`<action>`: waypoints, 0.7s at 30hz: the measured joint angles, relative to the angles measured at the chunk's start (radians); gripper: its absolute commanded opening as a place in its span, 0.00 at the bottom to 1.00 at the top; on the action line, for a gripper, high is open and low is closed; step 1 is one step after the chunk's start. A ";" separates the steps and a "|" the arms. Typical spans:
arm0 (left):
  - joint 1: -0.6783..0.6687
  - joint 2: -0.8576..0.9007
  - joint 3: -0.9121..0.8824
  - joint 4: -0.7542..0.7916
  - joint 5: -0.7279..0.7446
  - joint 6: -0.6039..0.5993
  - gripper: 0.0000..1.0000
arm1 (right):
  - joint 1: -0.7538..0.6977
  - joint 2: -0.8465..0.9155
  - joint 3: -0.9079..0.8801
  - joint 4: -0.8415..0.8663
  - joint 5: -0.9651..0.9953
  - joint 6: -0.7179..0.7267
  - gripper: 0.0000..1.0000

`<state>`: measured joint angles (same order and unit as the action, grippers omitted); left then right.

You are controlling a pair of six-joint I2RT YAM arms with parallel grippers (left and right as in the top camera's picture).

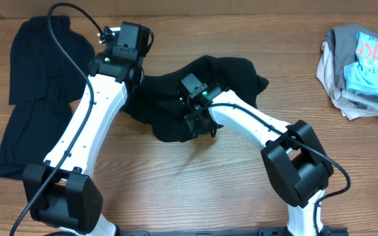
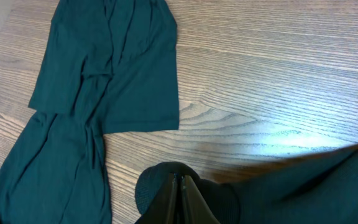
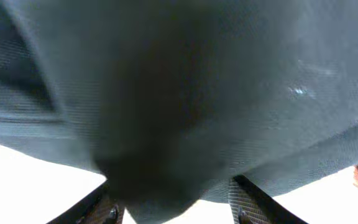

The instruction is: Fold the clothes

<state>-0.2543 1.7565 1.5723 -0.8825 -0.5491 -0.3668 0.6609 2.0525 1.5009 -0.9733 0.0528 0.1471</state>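
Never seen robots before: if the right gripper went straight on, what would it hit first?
The black garment: its cloth fills the view just ahead of the right gripper, apparently very close.

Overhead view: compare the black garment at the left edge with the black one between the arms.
The left garment lies spread flat; the middle garment is bunched. The left garment lies untouched; the left gripper pinches the middle garment. Both are plain dark fabric.

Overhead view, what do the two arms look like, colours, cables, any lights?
Both the left arm and right arm have white links with bulky black joint housings. A black cable runs along each, and a small green light glows near each wrist. The right wrist view shows black fingers.
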 measured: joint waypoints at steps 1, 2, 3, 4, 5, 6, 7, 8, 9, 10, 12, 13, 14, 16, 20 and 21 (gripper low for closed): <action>0.000 0.000 0.000 0.000 0.000 0.000 0.04 | -0.001 0.000 -0.008 0.002 0.008 0.003 0.52; 0.000 0.000 0.000 0.000 0.000 0.000 0.04 | -0.003 0.000 -0.013 0.005 0.013 0.003 0.48; 0.000 0.000 0.000 0.000 0.000 0.000 0.04 | -0.006 0.000 -0.019 0.011 0.018 0.005 0.43; 0.000 0.000 0.000 0.000 0.000 0.000 0.04 | -0.009 0.000 -0.023 0.016 0.023 0.010 0.40; 0.000 0.000 0.000 0.000 0.000 0.000 0.04 | -0.013 0.000 -0.025 0.019 0.028 0.011 0.35; 0.000 0.000 0.000 -0.001 0.000 0.000 0.04 | -0.017 0.000 -0.027 0.026 0.035 0.015 0.31; 0.000 0.000 0.000 -0.001 0.000 0.000 0.04 | -0.021 0.000 -0.028 0.030 0.041 0.021 0.26; 0.000 0.000 0.000 -0.002 0.000 0.000 0.04 | -0.027 0.000 -0.028 0.034 0.048 0.024 0.18; 0.000 0.000 0.000 -0.003 0.000 0.000 0.04 | -0.038 0.000 -0.029 0.039 0.058 0.024 0.13; 0.000 0.000 0.000 -0.003 0.000 0.000 0.04 | -0.048 0.000 -0.029 0.042 0.060 0.033 0.07; 0.000 0.000 0.000 -0.001 0.000 0.000 0.04 | -0.068 0.000 -0.029 0.044 0.063 0.047 0.04; 0.000 0.000 0.000 0.000 0.000 0.000 0.04 | -0.081 0.000 -0.029 0.045 0.063 0.049 0.04; 0.000 0.000 0.000 0.001 0.000 0.000 0.04 | -0.094 0.000 -0.029 0.044 0.063 0.050 0.04; 0.000 0.000 0.000 0.007 -0.008 0.003 0.04 | -0.122 -0.002 -0.029 0.021 0.062 0.062 0.04; 0.006 0.000 0.006 0.008 -0.015 0.034 0.04 | -0.185 -0.035 -0.014 -0.074 0.051 0.087 0.04; 0.009 0.000 0.015 -0.003 -0.016 0.039 0.04 | -0.206 -0.057 0.002 -0.094 0.045 0.091 0.04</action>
<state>-0.2455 1.7565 1.5875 -0.8856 -0.5648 -0.3279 0.4549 1.9957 1.5028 -1.0676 0.0982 0.2379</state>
